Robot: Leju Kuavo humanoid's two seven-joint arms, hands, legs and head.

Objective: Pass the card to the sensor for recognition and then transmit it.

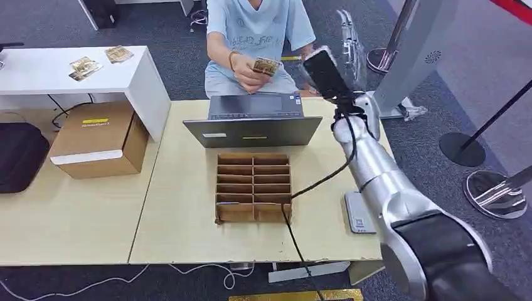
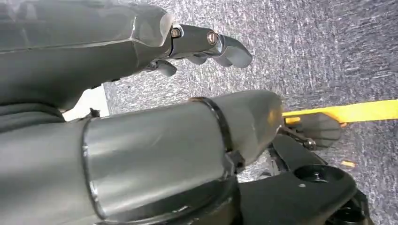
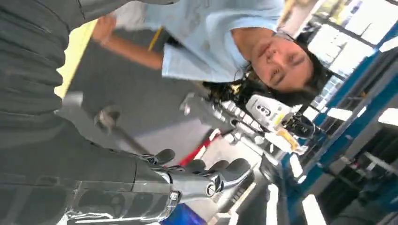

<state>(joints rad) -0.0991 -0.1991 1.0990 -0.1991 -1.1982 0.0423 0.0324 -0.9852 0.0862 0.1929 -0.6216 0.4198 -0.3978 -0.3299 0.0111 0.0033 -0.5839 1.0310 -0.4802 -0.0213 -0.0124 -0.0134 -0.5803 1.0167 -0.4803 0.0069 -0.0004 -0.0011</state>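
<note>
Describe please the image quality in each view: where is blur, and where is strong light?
Head view: evenly lit and mostly sharp; only the raised right hand looks slightly smeared. Left wrist view: the left hand is sharp, with soft highlights on its grey cover and grainy carpet behind. Right wrist view: the background is soft, the bright windows are overexposed, and the person is slightly blurred.

Silver right arm (image 1: pixel 376 169) w/ black cable, black elbow; grey hand (image 3: pixel 187 180), dark fingers, visible screws.
</note>
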